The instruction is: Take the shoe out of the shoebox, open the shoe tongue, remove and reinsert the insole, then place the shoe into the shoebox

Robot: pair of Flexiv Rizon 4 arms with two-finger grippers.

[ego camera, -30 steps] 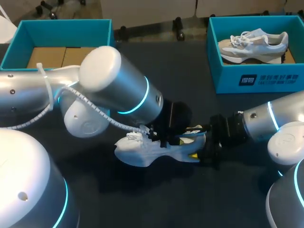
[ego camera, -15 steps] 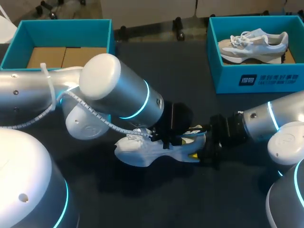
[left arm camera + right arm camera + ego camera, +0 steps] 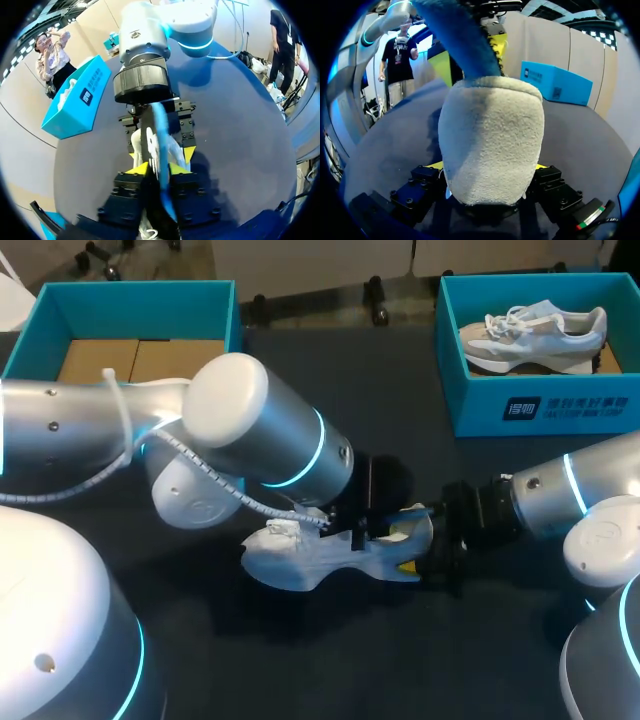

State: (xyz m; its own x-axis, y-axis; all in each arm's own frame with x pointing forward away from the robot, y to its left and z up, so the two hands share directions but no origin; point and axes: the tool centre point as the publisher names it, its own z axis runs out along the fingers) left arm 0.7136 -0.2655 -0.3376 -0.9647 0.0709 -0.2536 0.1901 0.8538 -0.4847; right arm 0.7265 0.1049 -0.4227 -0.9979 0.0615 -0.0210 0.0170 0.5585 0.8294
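Shoe [image 3: 300,560] at lower centre on the dark surface [image 3: 400,390]: right pincer [image 3: 489,167] clamps its heel, left pincer [image 3: 159,169] closes on the blue insole [image 3: 160,117].

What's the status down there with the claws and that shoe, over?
Right claw shut on the shoe, at its heel. Left claw closing on the insole, partway out of the shoe. Nothing blocking.

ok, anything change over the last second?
The left arm swung slightly toward the right arm, with the left gripper closing on the blue insole at the shoe's opening. No release is visible. The shoe and the right gripper on its heel stayed put.
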